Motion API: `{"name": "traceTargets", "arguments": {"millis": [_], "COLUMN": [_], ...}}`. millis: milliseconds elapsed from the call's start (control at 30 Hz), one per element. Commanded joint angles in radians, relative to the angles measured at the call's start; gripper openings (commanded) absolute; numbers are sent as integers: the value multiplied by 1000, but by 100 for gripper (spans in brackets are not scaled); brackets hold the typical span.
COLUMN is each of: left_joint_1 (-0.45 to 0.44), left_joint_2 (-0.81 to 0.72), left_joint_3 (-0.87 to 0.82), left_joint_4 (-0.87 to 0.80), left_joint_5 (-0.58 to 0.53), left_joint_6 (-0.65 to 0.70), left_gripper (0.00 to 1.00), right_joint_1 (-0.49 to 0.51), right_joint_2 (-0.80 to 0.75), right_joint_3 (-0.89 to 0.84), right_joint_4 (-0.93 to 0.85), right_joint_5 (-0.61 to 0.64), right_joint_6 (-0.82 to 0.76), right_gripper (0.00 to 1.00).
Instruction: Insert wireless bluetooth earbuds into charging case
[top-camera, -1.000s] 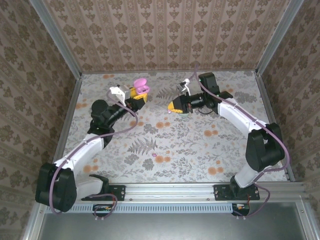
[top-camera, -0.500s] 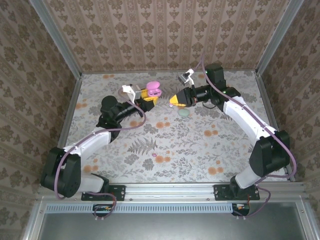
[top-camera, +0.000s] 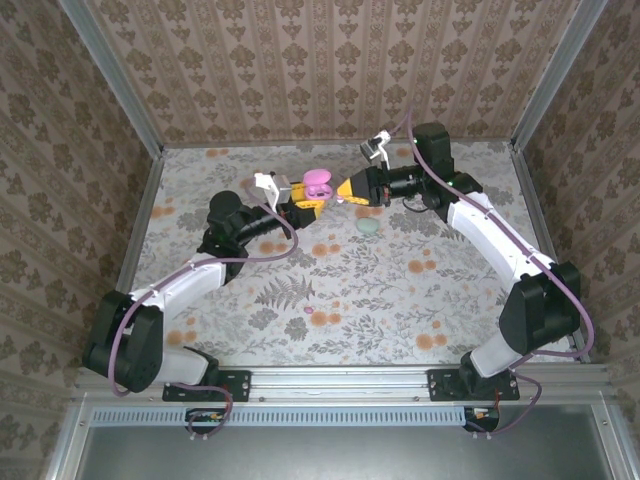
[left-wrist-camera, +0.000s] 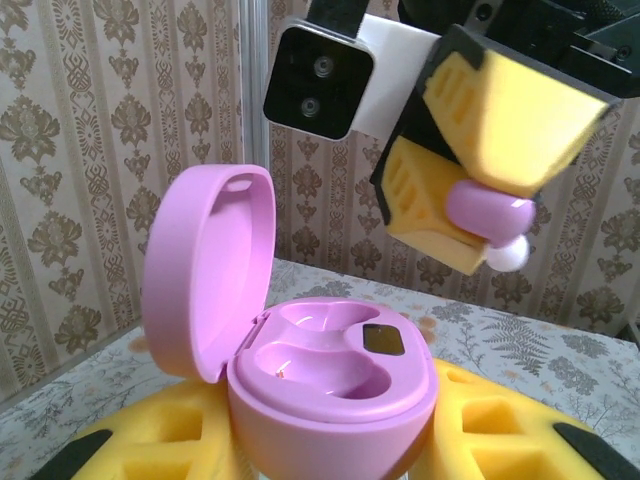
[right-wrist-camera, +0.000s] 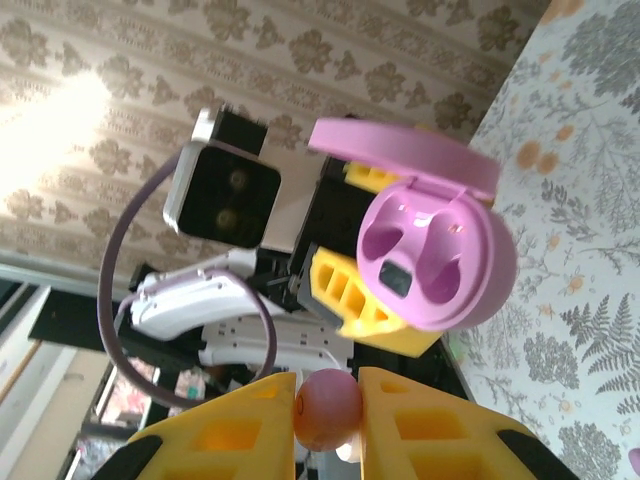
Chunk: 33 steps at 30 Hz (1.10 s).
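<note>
pink case (left-wrist-camera: 330, 400): base cropped | pink speck (top-camera: 308, 311): maybe earbud, too small

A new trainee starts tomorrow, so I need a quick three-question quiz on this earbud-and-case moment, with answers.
1. True or false: the lid of the pink case held in the left gripper is shut.
2. What is the right gripper shut on? A a screw; B a pink earbud; C nothing.
3. Fill in: both wells of the pink case are ____.
Key: 1 false; 2 B; 3 empty.
</note>
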<state>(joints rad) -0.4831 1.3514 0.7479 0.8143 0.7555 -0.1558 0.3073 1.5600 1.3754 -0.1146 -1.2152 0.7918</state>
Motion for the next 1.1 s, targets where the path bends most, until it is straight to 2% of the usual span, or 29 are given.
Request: {"name": "traceTargets", "arguments": {"millis": [0,133,433,1067], "left_joint_1": [-3,-5,-8,-8], "left_joint_2": [-2,-1,24,44], "left_joint_3": [36,35,58,85], "left_joint_4": [11,12,46,40], "left_joint_5": [23,25,74,111], "left_joint_6": [22,23,-1,-10], "left_gripper": [29,29,29,29], "right_joint_1": [-6,-2,30,55], "right_joint_2": [-20,-34,-49,-15], "right_joint_3": [-2,-10,-11,31], "right_joint_4": [111,138,26,-5], "right_joint_5": [76,87,183,234], "right_joint_6": [130,137,-64,-107], "right_gripper": [22,23,23,22]}}
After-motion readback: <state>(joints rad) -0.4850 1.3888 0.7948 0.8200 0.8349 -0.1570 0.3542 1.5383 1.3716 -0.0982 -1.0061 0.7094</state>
